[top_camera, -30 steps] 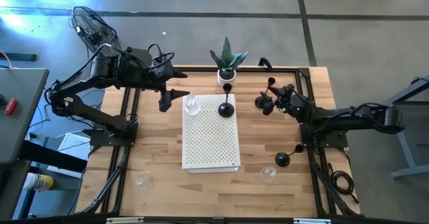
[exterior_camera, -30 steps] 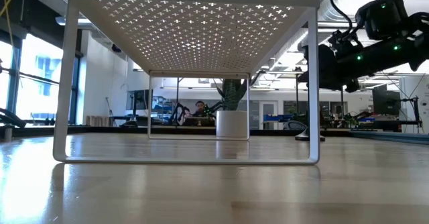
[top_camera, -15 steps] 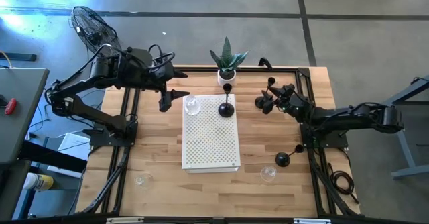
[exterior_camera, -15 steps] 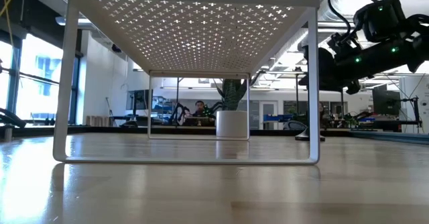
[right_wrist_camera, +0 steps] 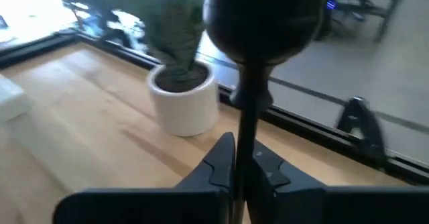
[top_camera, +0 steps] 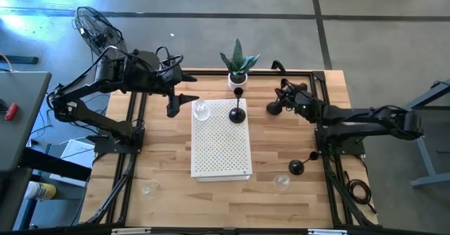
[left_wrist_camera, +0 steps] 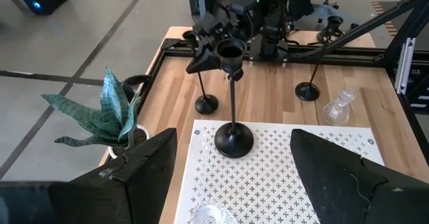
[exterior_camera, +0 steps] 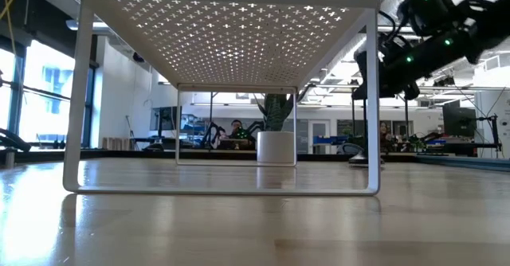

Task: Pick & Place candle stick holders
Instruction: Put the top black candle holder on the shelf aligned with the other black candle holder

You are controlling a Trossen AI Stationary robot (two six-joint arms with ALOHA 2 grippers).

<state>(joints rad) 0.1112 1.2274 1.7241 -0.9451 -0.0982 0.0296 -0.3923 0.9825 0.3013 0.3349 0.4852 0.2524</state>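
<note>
High view: three black holders [top_camera: 238, 115], three glass holders [top_camera: 202, 110].

Legible text, labels, brands, numbers, signs: none that I can read from my station. Nothing I can see on any surface in the four views carries readable marking.

Wooden table [top_camera: 162, 157] with a black frame. At its centre, a white perforated riser shelf [top_camera: 221, 154]. At the far edge, a white pot holding a green plant [top_camera: 239, 67]. On the floor, far left, a black wire fan [top_camera: 95, 27].
</note>
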